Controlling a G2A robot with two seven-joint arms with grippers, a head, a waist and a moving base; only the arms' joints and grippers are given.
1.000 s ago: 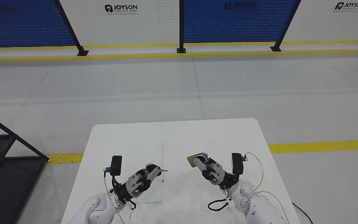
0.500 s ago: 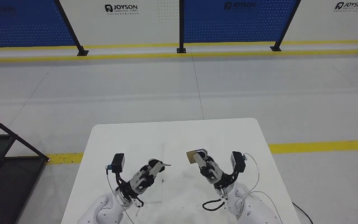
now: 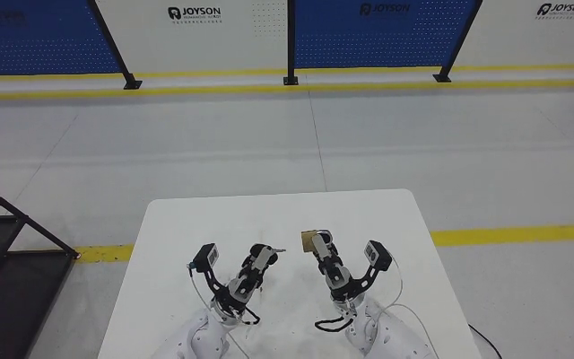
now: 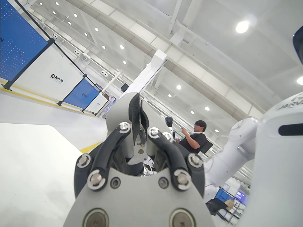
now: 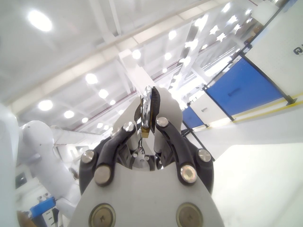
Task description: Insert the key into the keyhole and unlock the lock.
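1. Brass lock [image 3: 309,240] is seen in the top view, gripped by the closed right end effector [image 3: 320,244] over the white worktop [image 3: 179,233]. A slim key [image 3: 279,250] is pinched in the closed left end effector [image 3: 265,255]; its tip is aimed at the lock, near it but not touching.
2. From the left wrist view, the ribbed black pads [image 4: 134,109] are shown pressed together. The key cannot be clearly made out between them.
3. From the right wrist view, the lock is shown clamped between the fingers [image 5: 167,105], with its chrome shackle [image 5: 147,105] seen edge-on above the brass body.
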